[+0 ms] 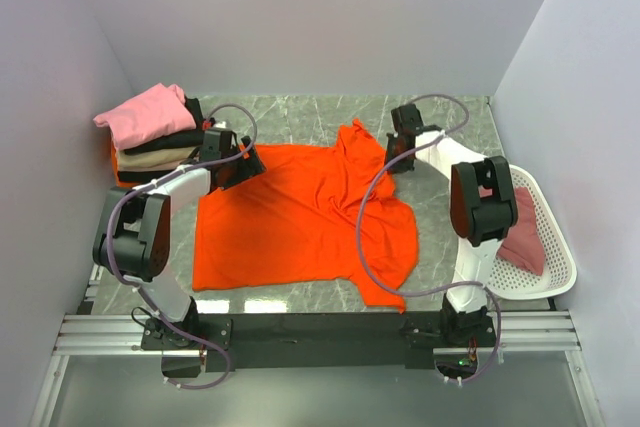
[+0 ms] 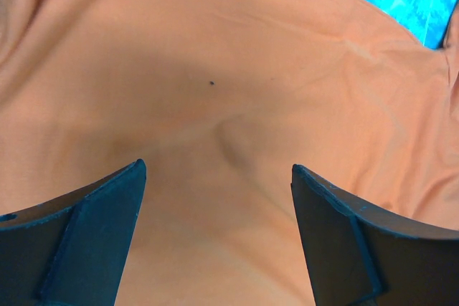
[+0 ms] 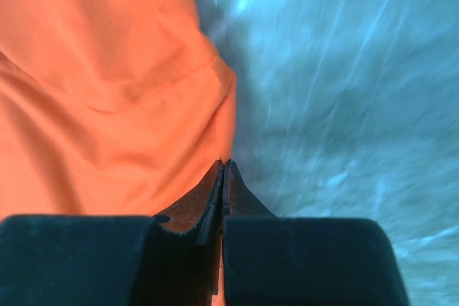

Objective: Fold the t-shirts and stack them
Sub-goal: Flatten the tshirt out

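A large bright orange t-shirt [image 1: 300,217] lies spread on the marble table, its right side rumpled. My left gripper [image 1: 250,165] hovers over the shirt's far left corner. In the left wrist view it [image 2: 219,170] is open, with orange cloth [image 2: 215,69] filling the space under and between the fingers. My right gripper [image 1: 398,160] is at the shirt's far right edge. In the right wrist view it [image 3: 224,164] is shut, pinching the edge of the orange cloth [image 3: 93,91]. Folded pink [image 1: 145,115], black [image 1: 178,141] and beige [image 1: 150,157] shirts are stacked at the far left.
A white lattice basket [image 1: 562,257] at the right edge holds a dusty rose-red shirt [image 1: 525,232]. White walls close in the table on three sides. Bare marble [image 1: 300,117] shows behind the orange shirt and beside it in the right wrist view [image 3: 344,91].
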Action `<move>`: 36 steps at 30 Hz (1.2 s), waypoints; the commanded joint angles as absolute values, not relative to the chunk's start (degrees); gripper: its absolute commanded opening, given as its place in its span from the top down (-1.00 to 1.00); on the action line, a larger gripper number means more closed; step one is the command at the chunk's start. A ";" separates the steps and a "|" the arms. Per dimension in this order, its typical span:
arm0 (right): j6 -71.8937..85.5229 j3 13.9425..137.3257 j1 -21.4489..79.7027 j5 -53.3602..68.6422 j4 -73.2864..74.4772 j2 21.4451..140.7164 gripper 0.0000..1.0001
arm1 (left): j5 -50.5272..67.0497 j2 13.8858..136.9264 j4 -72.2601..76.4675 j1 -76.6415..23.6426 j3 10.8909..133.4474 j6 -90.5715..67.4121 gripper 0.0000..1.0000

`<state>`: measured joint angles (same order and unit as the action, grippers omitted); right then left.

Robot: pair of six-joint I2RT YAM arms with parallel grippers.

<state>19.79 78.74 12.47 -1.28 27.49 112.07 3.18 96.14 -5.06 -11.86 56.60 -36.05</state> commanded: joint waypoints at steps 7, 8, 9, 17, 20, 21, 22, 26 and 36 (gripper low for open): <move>15.56 101.57 10.64 -8.87 36.82 123.90 1.00 | 6.24 100.01 -2.11 -15.81 61.78 -34.45 -0.75; 15.38 102.99 10.37 -9.40 37.78 124.88 1.00 | 6.33 100.37 -2.11 -16.17 62.22 -34.45 -0.75; 15.21 104.92 10.28 -9.93 38.92 125.68 1.00 | 6.42 101.24 -2.02 -16.35 63.18 -34.45 -0.75; 14.33 99.95 9.67 -13.27 36.66 118.58 -0.05 | 4.75 99.76 -2.02 -18.19 66.09 -34.72 -0.76; 14.50 93.88 9.76 -12.84 34.37 111.38 -0.15 | 2.99 96.34 -1.76 -18.37 64.09 -35.59 -0.76; 14.59 92.21 9.84 -11.79 33.23 109.62 -0.16 | 2.64 94.59 -1.58 -18.37 63.20 -36.38 -0.77; 14.68 88.72 10.02 -10.56 32.70 106.21 -0.16 | 2.20 93.79 -1.50 -18.37 62.24 -36.65 -0.77; 15.29 80.35 11.07 -1.43 29.62 100.73 -0.15 | 0.88 92.63 -2.37 -18.37 58.02 -37.44 -0.77; 16.26 78.30 11.25 15.03 27.33 108.62 -0.12 | 4.13 101.77 -2.55 -19.07 60.02 -37.18 -0.76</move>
